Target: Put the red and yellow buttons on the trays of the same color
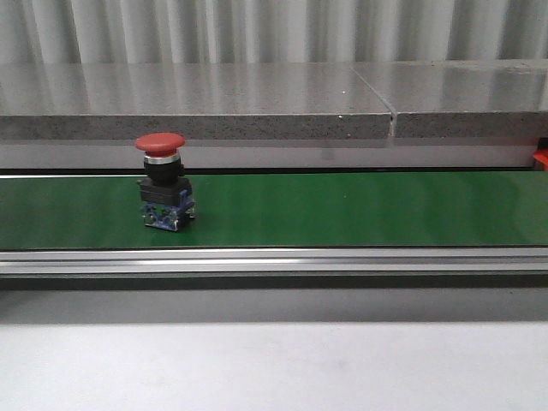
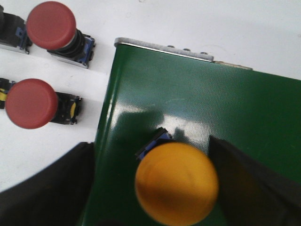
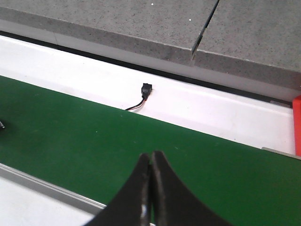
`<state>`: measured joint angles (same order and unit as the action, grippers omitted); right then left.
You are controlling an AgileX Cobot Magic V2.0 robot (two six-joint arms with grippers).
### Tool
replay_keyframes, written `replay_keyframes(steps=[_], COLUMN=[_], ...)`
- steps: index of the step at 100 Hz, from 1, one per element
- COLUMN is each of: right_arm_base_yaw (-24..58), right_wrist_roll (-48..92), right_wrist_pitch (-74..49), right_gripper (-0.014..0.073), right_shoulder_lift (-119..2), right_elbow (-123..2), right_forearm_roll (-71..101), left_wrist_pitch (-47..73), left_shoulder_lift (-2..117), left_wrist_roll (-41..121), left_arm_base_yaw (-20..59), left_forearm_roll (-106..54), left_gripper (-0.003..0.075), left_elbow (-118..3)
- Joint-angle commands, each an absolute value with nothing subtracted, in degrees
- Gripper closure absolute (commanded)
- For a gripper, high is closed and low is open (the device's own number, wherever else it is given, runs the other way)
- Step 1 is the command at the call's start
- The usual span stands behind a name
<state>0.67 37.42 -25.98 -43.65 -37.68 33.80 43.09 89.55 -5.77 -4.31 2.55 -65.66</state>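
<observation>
A red button (image 1: 161,144) stands upright on the green belt (image 1: 342,210), left of centre. No gripper shows in the front view. In the left wrist view a yellow button (image 2: 177,182) stands on the belt's end (image 2: 155,84). My left gripper (image 2: 149,141) is open around it, one finger close to the cap and the other well away. Two more red buttons (image 2: 51,25) (image 2: 31,103) stand on the white table beside the belt. My right gripper (image 3: 150,155) is shut and empty above the belt. The yellow tray is out of view.
A grey stone ledge (image 1: 257,98) runs behind the belt, and an aluminium rail (image 1: 274,259) runs along its front. A red-orange edge (image 1: 540,160) (image 3: 297,125) shows at the far right; I cannot tell whether it is a tray. A small black connector (image 3: 146,89) lies on the white strip.
</observation>
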Motion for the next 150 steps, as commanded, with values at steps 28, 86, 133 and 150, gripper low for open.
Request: replay_keyframes(steps=[28,86,133,150], right_arm_base_yaw=[0.7,0.7,0.7,0.7], right_wrist_roll=[37.7,37.7,37.7,37.7], right_wrist_pitch=[-23.2,-23.2,-23.2,-23.2], right_gripper=[0.0662,0.0662,0.0662,0.0662], right_shoulder_lift=[-43.1,-43.1,-43.1,-43.1], right_elbow=[-39.2,-39.2,-39.2,-39.2], right_forearm_roll=[34.4,34.4,34.4,34.4], left_wrist_pitch=[39.6,27.3,25.2,25.7], left_shoulder_lift=[83.3,50.4,23.4,19.6], left_wrist_roll=[-0.5,-0.5,-0.5,-0.5], left_arm_base_yaw=[0.0,4.3,4.3,4.3], left_forearm_roll=[-1.5,-1.5,-1.5,-1.5], left_gripper=[0.0068,0.0104,0.0283,0.0636], left_elbow=[-71.3,-52.7,-30.3,-28.3])
